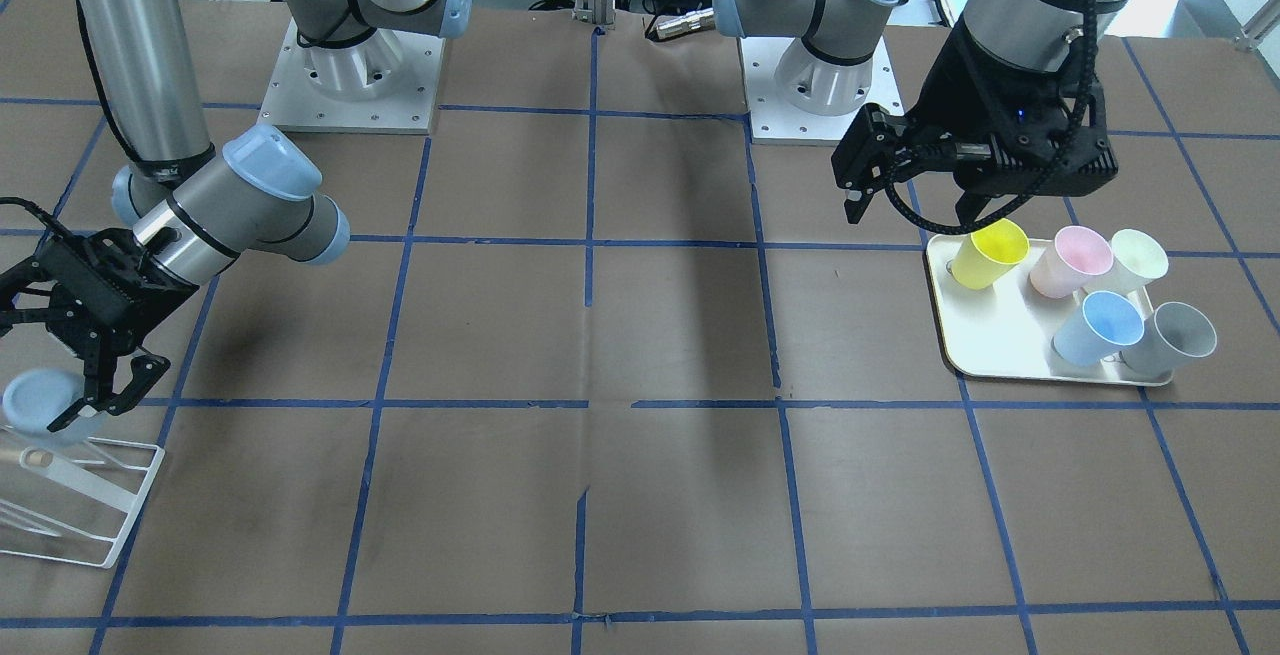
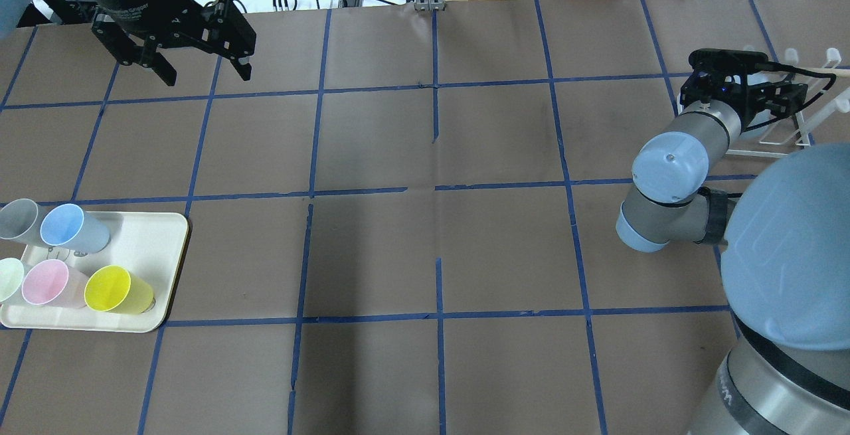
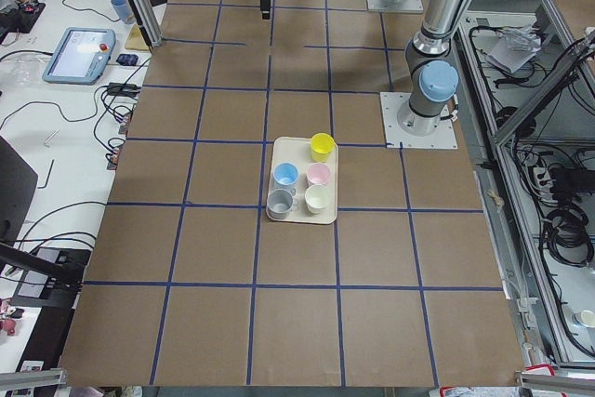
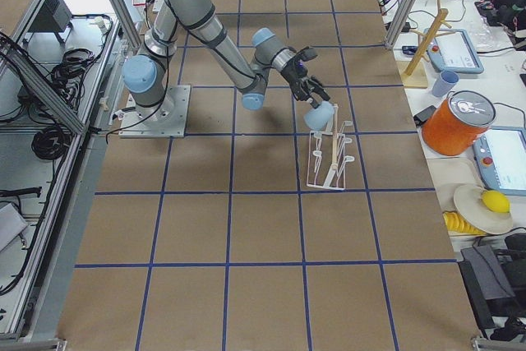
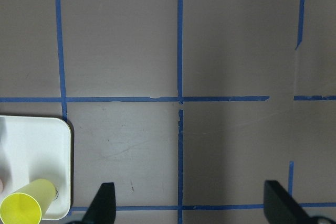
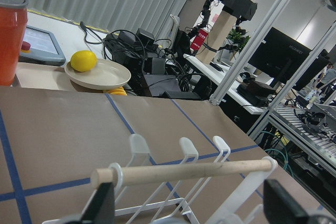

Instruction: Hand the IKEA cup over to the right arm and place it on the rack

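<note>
Table papered brown with a blue tape grid carries the right arm, stretched low toward the white rack at one end. At the other end, past the cream tray, the left gripper hangs over bare paper with its jaws spread wide and nothing between them. Right gripper also has its jaws parted, unclamped, and the IKEA cup sits tilted on the rack's rods between the two fingers, in the gap; whether it touches either finger I cannot tell.
</note>
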